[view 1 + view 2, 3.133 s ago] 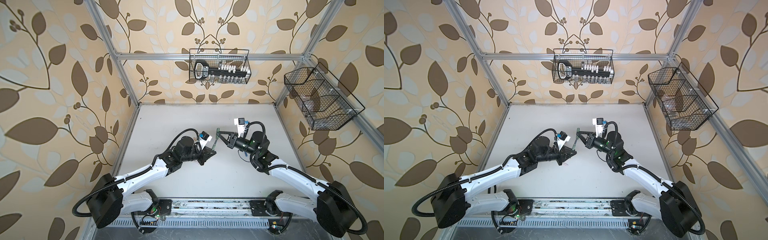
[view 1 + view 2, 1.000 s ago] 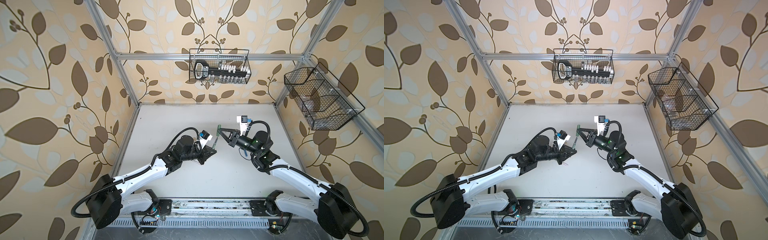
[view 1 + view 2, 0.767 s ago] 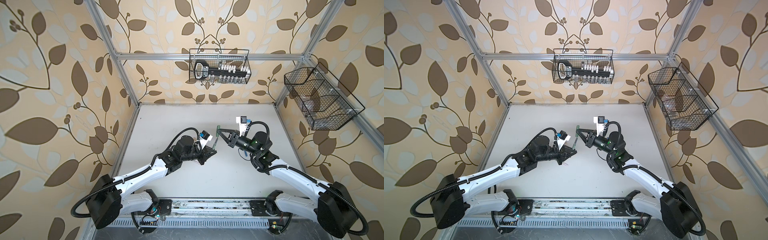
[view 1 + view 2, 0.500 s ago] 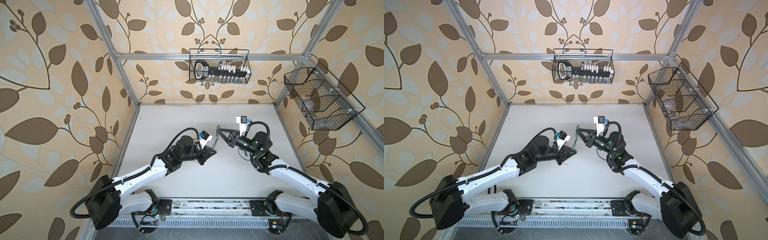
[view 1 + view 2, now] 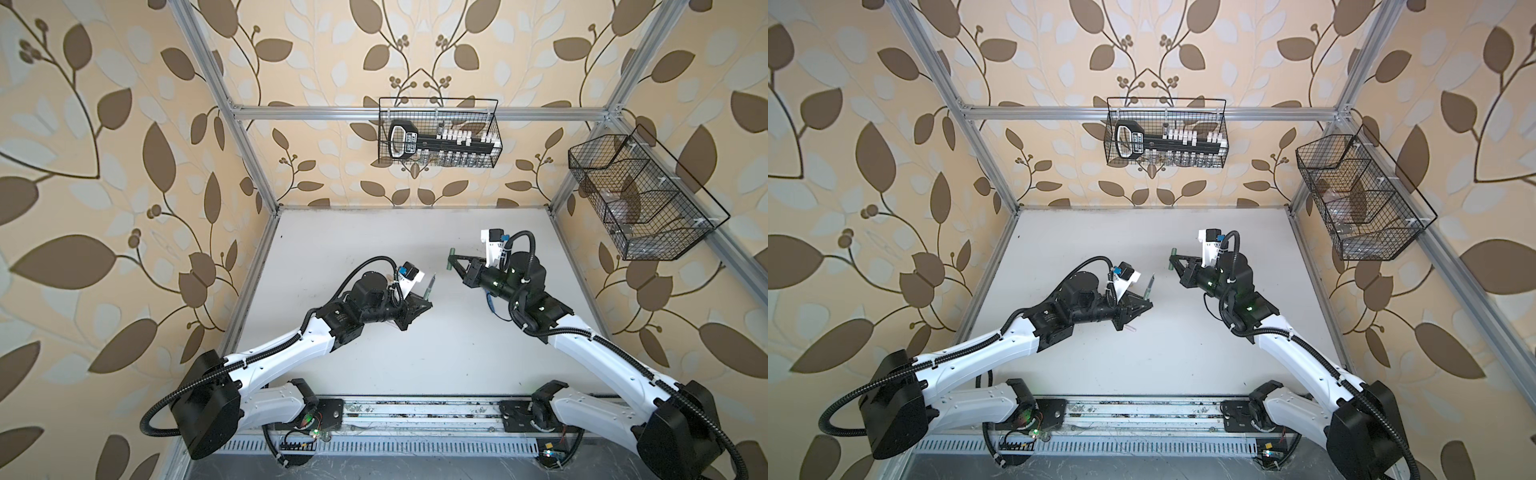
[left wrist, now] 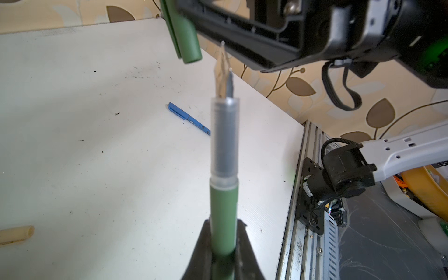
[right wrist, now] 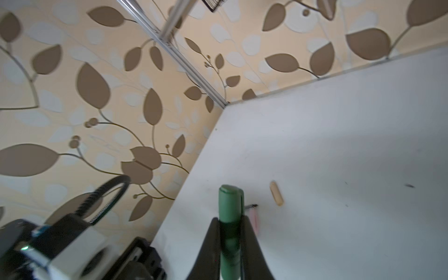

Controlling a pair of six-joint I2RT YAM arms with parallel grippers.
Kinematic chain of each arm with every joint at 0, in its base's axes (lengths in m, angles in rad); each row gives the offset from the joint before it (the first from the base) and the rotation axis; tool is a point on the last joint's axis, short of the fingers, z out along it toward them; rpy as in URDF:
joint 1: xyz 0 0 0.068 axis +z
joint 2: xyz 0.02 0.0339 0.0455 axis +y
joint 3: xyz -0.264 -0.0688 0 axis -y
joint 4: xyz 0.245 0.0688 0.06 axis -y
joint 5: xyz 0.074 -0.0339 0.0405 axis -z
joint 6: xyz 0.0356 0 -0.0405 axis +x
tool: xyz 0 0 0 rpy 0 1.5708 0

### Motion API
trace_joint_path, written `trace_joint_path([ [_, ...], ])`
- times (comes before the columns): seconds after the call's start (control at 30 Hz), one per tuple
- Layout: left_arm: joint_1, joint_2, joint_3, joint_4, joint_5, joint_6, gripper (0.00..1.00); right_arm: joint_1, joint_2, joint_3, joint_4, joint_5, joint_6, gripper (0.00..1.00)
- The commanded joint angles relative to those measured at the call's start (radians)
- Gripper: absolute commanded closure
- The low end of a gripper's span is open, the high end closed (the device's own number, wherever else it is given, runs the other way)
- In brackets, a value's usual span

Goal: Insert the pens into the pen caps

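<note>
Left gripper [image 6: 224,225] clamps green pen [image 6: 224,194] by the barrel, leaving the nib exposed for mating. Right gripper [image 7: 230,220] pinches green cap [image 6: 189,41] just far-right of the nib. They're apart and not yet aligned.

White rectangular table [image 5: 365,241], walls on left, far and right sides, metal rail [image 5: 415,419] along near edge. Surface matte, flat, dotted with small dark scuffs and ink specks. Blue pen [image 6: 189,118] lies flat right of middle, seam partway along, cap seemingly on. Pale pink pen [image 7: 253,217] lies flat about mid-table, dark tip bare, partly hidden. Short tan cap [image 7: 276,194] lies on its side near pink pen, not touching it.
</note>
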Motion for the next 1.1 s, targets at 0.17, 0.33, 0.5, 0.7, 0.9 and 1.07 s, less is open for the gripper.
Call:
trace_joint_path([
  [0.17,-0.008,-0.067,-0.045,0.021,-0.058,-0.02,0.97,-0.026,0.173,-0.002,-0.37,0.13,-0.089,0.86],
  [0.33,-0.009,-0.068,-0.034,0.002,-0.067,0.003,0.97,-0.028,0.296,-0.012,-0.37,0.149,-0.108,0.86],
  [0.5,-0.008,-0.067,-0.033,0.013,-0.072,0.007,0.97,-0.031,0.409,0.009,-0.37,0.136,-0.132,0.86],
  [0.7,-0.008,-0.071,-0.042,0.009,-0.084,0.012,0.97,-0.031,0.519,0.077,-0.45,0.153,-0.188,0.85],
  [0.9,-0.008,-0.091,-0.045,-0.001,-0.089,0.016,0.97,-0.031,0.56,0.156,-0.574,0.179,-0.25,0.74],
  [1.07,-0.008,-0.093,-0.048,-0.004,-0.097,0.019,0.96,-0.031,0.563,0.232,-0.689,0.211,-0.295,0.62],
])
